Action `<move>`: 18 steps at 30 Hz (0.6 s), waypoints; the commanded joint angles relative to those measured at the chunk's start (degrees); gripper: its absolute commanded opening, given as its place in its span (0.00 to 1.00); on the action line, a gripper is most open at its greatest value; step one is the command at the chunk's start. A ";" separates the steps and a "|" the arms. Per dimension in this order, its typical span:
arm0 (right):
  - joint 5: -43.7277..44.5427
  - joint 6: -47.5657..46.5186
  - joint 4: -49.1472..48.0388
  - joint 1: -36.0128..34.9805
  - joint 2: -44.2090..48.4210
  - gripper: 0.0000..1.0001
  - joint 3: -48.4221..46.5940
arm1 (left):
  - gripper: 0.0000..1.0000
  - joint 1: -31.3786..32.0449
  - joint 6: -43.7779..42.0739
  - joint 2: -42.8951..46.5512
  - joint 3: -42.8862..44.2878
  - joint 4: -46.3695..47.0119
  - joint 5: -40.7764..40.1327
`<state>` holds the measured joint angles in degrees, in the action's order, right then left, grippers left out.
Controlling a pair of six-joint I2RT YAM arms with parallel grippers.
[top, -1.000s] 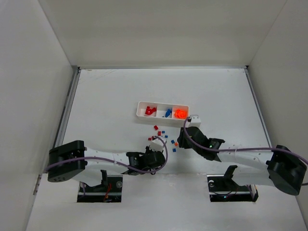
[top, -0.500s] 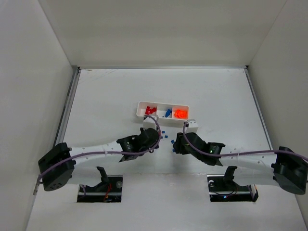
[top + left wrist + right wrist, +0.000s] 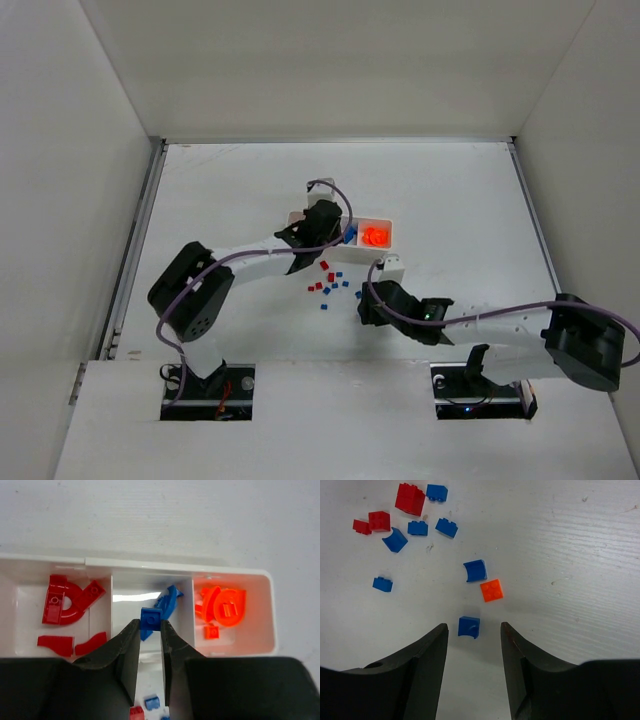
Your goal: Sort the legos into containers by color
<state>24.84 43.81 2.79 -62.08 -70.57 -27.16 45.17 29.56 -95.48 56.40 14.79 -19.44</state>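
The white tray [image 3: 175, 564] has three compartments: red pieces [image 3: 65, 605] on the left, blue pieces [image 3: 169, 601] in the middle, orange pieces [image 3: 225, 607] on the right. My left gripper [image 3: 150, 624] is shut on a small blue brick [image 3: 150, 618] and holds it over the middle compartment; from above it [image 3: 325, 222] covers much of the tray [image 3: 391, 226]. My right gripper [image 3: 473, 626] is open low over the table, with a blue arched brick [image 3: 469, 627] between its fingers. An orange brick [image 3: 491, 590] lies just beyond.
Loose red and blue bricks [image 3: 328, 281] lie scattered in front of the tray, left of my right gripper [image 3: 366, 300]. In the right wrist view, red bricks [image 3: 410, 499] and several blue ones [image 3: 475, 570] lie at the upper left. White walls enclose the table.
My left arm has swung from the near edge up to the tray, carrying the blue brick. My right gripper has shifted slightly left and nearer, to the edge of the loose bricks.
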 commanded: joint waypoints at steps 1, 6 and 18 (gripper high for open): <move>2.05 0.57 -2.26 -1.59 -1.67 0.51 -1.76 | 0.16 -0.65 -1.52 -3.47 4.24 0.86 1.60; 2.14 1.10 -1.12 -3.52 -4.22 0.48 -2.81 | 0.27 -0.39 -1.70 -6.03 5.30 0.68 -0.06; 5.92 1.10 2.22 -4.93 -10.55 0.33 -6.77 | 0.45 -0.04 -2.41 7.48 -4.26 1.65 -3.32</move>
<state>28.71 44.21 3.22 -66.22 -79.90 -31.68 44.80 27.68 -95.42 55.22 14.50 -20.49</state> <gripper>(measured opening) 0.341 0.454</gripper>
